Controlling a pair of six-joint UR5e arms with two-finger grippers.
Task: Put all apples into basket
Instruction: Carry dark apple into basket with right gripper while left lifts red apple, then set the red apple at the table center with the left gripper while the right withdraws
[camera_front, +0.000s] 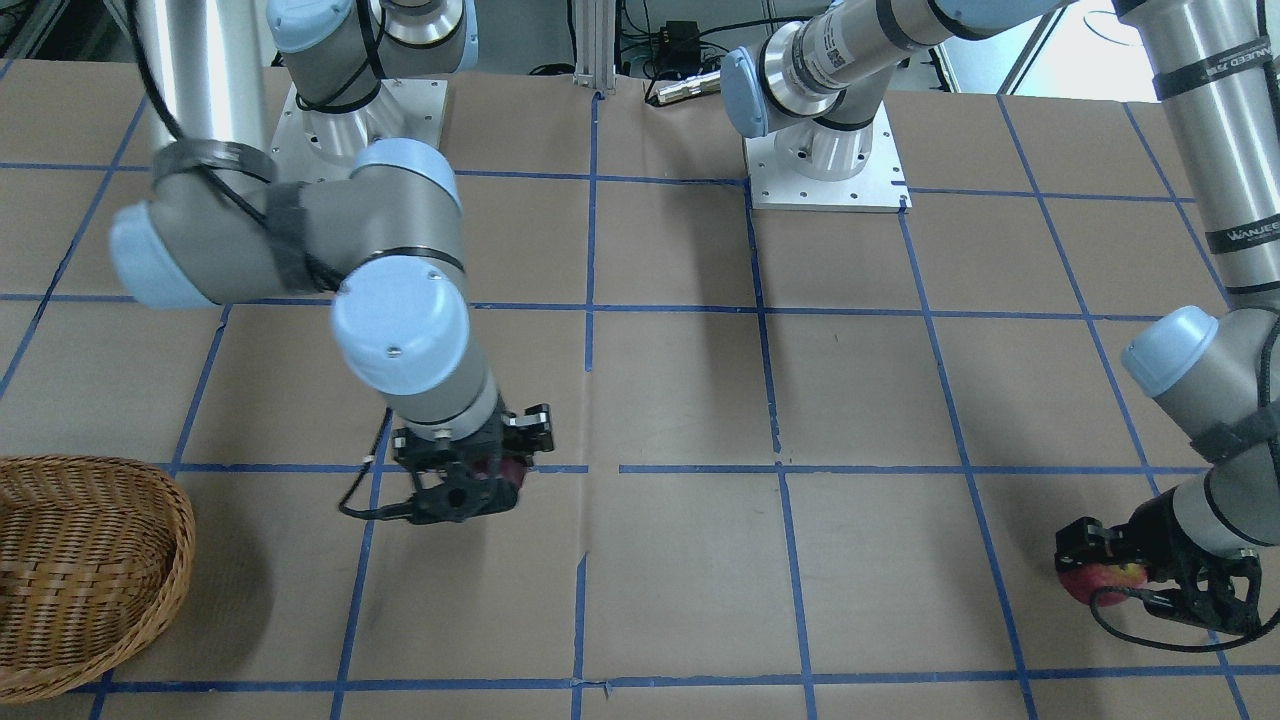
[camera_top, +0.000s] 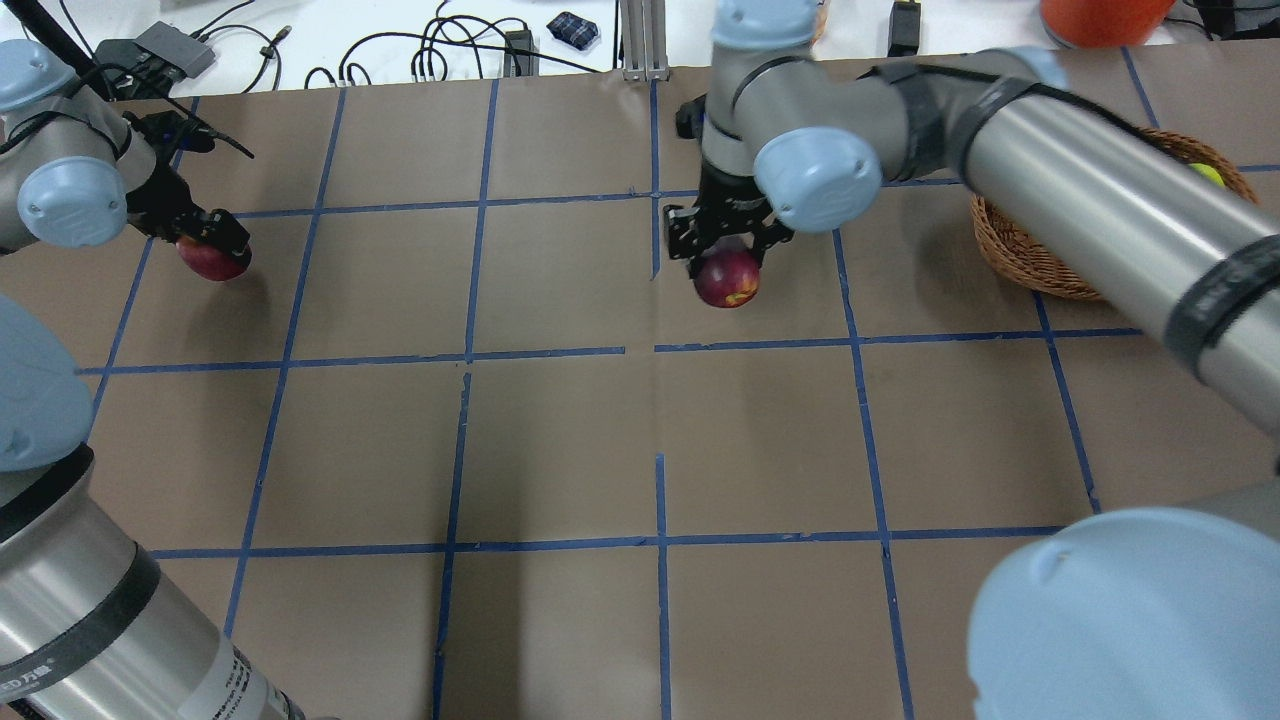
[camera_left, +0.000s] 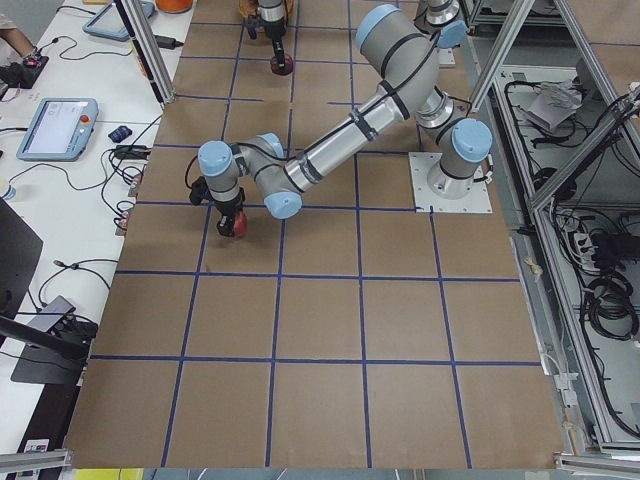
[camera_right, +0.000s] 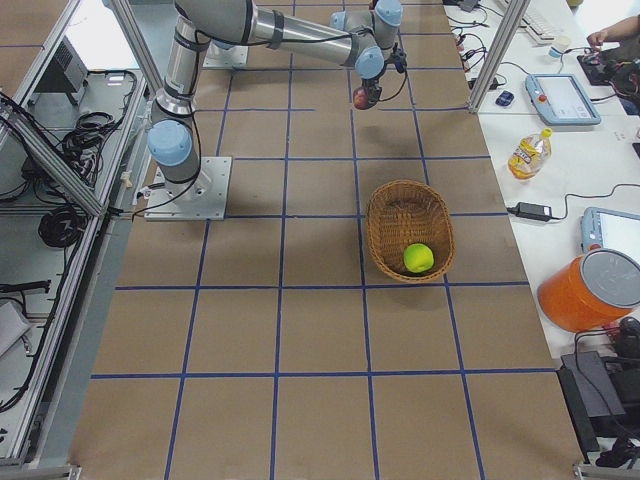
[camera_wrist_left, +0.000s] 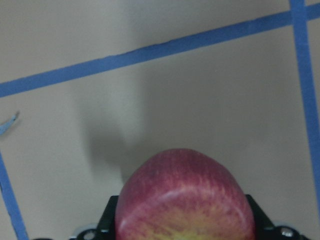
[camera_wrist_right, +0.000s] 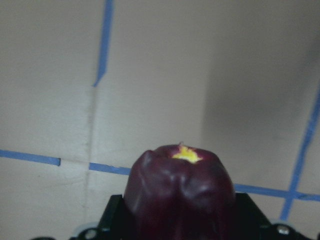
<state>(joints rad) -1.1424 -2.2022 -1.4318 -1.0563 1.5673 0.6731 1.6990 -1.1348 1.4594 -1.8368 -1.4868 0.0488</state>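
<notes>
My left gripper (camera_top: 208, 248) is shut on the red apple (camera_top: 215, 263) at the table's far left; the apple fills the bottom of the left wrist view (camera_wrist_left: 185, 200). My right gripper (camera_top: 727, 258) is shut on the dark maroon apple (camera_top: 728, 282) near the table's middle, with the yellow stem dimple up in the right wrist view (camera_wrist_right: 180, 192). The wicker basket (camera_top: 1030, 255) stands at the far right, partly hidden by my right arm. The yellow-green apple (camera_right: 418, 258) lies inside it, near one end of the basket (camera_right: 385, 215).
Brown paper with a blue tape grid covers the table (camera_top: 560, 440). Cables and small devices (camera_top: 450, 50) lie past the far edge. An orange container (camera_right: 590, 290) and a bottle (camera_right: 527, 152) stand on the side bench beyond the basket.
</notes>
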